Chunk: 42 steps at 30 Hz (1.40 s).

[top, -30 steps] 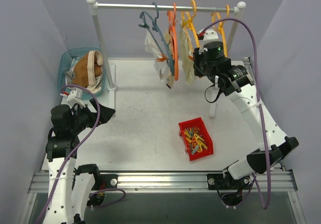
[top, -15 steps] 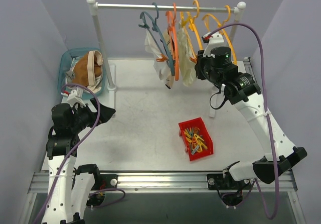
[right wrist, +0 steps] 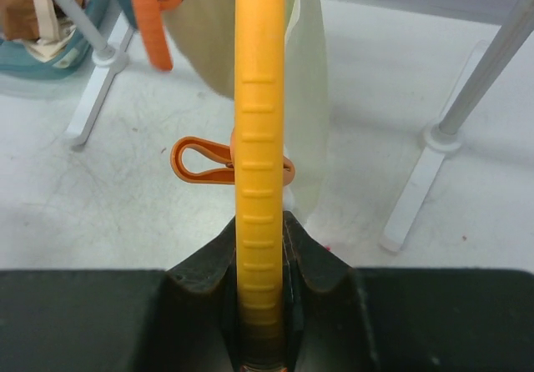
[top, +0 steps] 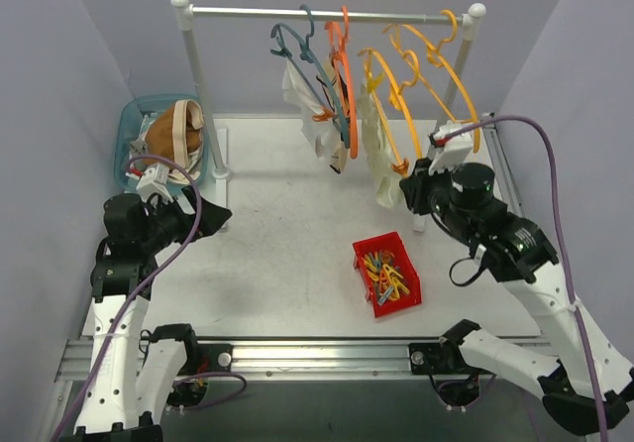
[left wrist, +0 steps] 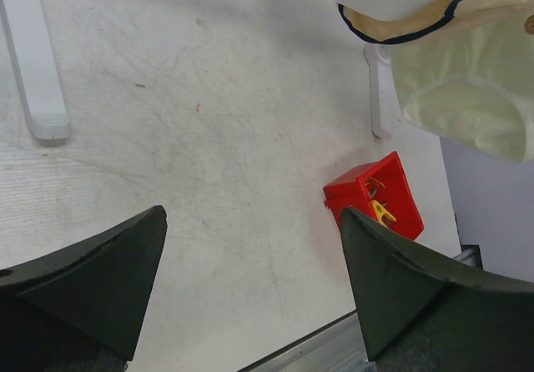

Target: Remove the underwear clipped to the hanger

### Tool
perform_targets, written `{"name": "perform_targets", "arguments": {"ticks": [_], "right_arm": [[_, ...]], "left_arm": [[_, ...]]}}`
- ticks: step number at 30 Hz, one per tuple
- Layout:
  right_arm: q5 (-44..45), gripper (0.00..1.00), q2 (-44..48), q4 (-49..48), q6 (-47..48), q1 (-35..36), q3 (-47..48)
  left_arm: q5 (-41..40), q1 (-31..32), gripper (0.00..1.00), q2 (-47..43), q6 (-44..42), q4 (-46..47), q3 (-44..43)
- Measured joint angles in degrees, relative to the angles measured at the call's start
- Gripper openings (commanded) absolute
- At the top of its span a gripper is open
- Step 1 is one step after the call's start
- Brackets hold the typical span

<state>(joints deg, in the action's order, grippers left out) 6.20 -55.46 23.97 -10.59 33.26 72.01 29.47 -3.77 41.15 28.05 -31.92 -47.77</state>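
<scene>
My right gripper (top: 408, 190) is shut on the lower bar of a yellow hanger (top: 396, 115), which is pulled out at a slant from the rail (top: 327, 12). In the right wrist view the hanger bar (right wrist: 259, 122) runs between my fingers. An orange clothespin (right wrist: 200, 162) clips cream underwear (right wrist: 304, 97) to it. The cream underwear (top: 381, 165) hangs just left of the gripper. More pale underwear (top: 302, 95) hangs from the blue and orange hangers. My left gripper (top: 213, 219) is open and empty well above the table, near the rack's left post; its jaws stand wide apart in the left wrist view (left wrist: 250, 263).
A blue basket (top: 132, 123) at the back left holds brown and cream underwear (top: 173, 135). A red bin (top: 386, 274) of clothespins sits mid-table and also shows in the left wrist view (left wrist: 375, 197). The rack's white posts and feet (top: 210, 115) stand on both sides.
My right gripper has moved toward the near right, pulling the yellow hanger and its cream underwear out from the rail. The left arm has barely moved.
</scene>
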Motion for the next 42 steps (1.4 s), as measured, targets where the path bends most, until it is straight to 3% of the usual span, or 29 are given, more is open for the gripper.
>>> {"name": "perform_targets", "arguments": {"ticks": [9, 15, 21, 27, 37, 42], "right_arm": [[-0.39, 0.00, 19.89, 6.60, -9.18, 11.21, -20.52], [-6.08, 0.00, 26.34, 8.61, -13.79, 13.25, -24.50], [-12.44, 0.00, 26.03, 5.33, -16.31, 15.41, -26.25], [-12.74, 0.00, 21.35, -0.26, -19.04, 19.58, -31.04], [-4.09, 0.00, 4.26, -8.66, -25.14, 31.15, -36.15], [2.78, 0.00, 3.30, -10.64, -28.61, 34.16, -37.55]], "left_arm": [[5.60, 4.42, 0.94, 0.46, 0.44, 2.97, 0.07], [7.78, 5.88, 0.94, -1.05, 1.33, 3.54, 1.66], [8.59, 5.92, 0.94, -3.39, 1.97, 3.87, 3.17], [9.16, 5.92, 0.94, -4.94, 3.89, 5.88, 5.97], [6.93, 10.88, 0.94, -1.46, 7.93, 8.81, 9.44], [4.02, 14.88, 0.94, 0.24, 9.05, 9.84, 9.46]]}}
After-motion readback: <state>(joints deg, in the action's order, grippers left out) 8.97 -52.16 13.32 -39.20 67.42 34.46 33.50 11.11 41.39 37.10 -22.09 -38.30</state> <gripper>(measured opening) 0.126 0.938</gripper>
